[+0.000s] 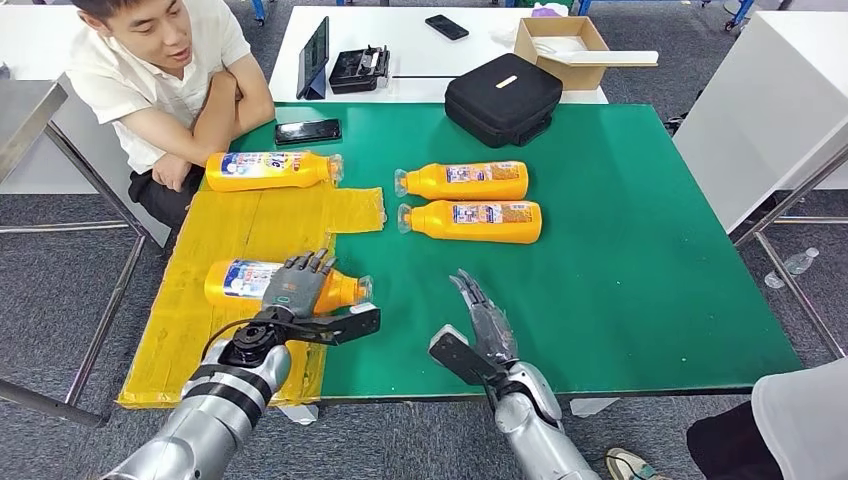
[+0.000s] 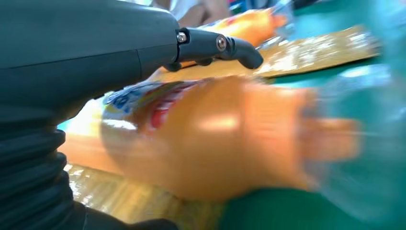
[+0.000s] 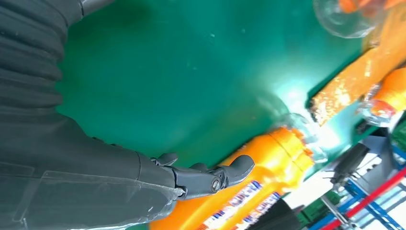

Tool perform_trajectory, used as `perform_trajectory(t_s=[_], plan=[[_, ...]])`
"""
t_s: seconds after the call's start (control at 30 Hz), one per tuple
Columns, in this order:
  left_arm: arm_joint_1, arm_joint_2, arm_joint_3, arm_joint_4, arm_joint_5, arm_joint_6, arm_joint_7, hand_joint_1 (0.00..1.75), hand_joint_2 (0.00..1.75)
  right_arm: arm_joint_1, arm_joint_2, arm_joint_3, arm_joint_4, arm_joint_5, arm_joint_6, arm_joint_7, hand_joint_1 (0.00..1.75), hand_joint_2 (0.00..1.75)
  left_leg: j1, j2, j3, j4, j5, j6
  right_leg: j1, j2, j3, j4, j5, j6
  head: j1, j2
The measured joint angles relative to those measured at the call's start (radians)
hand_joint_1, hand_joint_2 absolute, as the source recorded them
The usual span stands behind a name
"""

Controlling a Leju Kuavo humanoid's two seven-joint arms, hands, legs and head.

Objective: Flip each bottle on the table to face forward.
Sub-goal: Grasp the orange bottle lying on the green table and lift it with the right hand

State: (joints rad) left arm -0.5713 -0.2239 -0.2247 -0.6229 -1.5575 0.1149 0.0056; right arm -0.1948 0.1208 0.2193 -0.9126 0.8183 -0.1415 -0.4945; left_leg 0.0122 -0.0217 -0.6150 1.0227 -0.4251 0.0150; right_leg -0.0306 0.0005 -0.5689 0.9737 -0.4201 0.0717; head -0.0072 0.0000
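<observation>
Several orange bottles lie on their sides on the green table [image 1: 620,270]. The near-left bottle [image 1: 237,280] [image 2: 215,139] lies on a yellow mat [image 1: 250,225], cap to the right. My left hand [image 1: 297,287] [image 2: 95,52] is open over it, fingers [image 2: 239,48] draped over its body and the thumb on the near side. Another bottle [image 1: 270,170] lies at the mat's far end. Two more bottles [image 1: 465,181] [image 1: 475,221] lie side by side mid-table, caps to the left. My right hand [image 1: 485,322] [image 3: 95,177] hovers open over the near table edge, holding nothing; an orange bottle [image 3: 268,167] lies past its fingertips.
A person sits at the far left corner with arms folded on the table edge, beside a black phone [image 1: 308,131]. A black case [image 1: 503,97] sits at the far edge. A white table behind carries a cardboard box [image 1: 560,45]. Another person's leg [image 1: 800,420] is at lower right.
</observation>
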Motion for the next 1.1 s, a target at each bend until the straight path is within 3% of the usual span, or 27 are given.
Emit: perform_trajectory(t_s=[0.2,0.53,0.93,1.1], plan=[[0.115,-0.006,-0.061,-0.186,0.034,0.015,-0.043,0.00,1.75,0.036,-0.003,-0.013,-0.009,0.003,-0.006,0.007,0.00,1.75,0.000,0.001,-0.005,0.000,0.000,0.000,0.000,0.000,-0.005,0.000,0.000,0.000,0.000,0.000],[0.319,-0.006,-0.157,-0.562,0.043,0.155,-0.057,0.00,1.75,0.103,-0.003,-0.038,-0.073,0.027,-0.012,0.035,0.00,1.75,0.000,0.001,-0.011,0.000,-0.001,0.000,0.000,0.000,-0.011,0.000,0.000,0.000,0.000,0.000],[0.383,-0.006,-0.191,-0.744,0.050,0.199,-0.069,0.00,1.75,0.126,0.001,-0.048,-0.111,0.039,-0.001,0.042,0.00,1.75,0.000,0.001,-0.010,0.000,-0.001,0.000,0.000,0.000,-0.011,0.000,0.000,0.000,0.000,0.000],[0.429,-0.014,-0.193,-0.832,0.266,0.218,-0.175,0.00,1.75,0.155,0.002,-0.050,-0.157,0.011,0.001,0.025,0.00,1.75,0.000,0.001,-0.011,0.000,-0.001,0.000,0.000,0.000,-0.011,0.000,0.000,0.000,0.000,0.000]])
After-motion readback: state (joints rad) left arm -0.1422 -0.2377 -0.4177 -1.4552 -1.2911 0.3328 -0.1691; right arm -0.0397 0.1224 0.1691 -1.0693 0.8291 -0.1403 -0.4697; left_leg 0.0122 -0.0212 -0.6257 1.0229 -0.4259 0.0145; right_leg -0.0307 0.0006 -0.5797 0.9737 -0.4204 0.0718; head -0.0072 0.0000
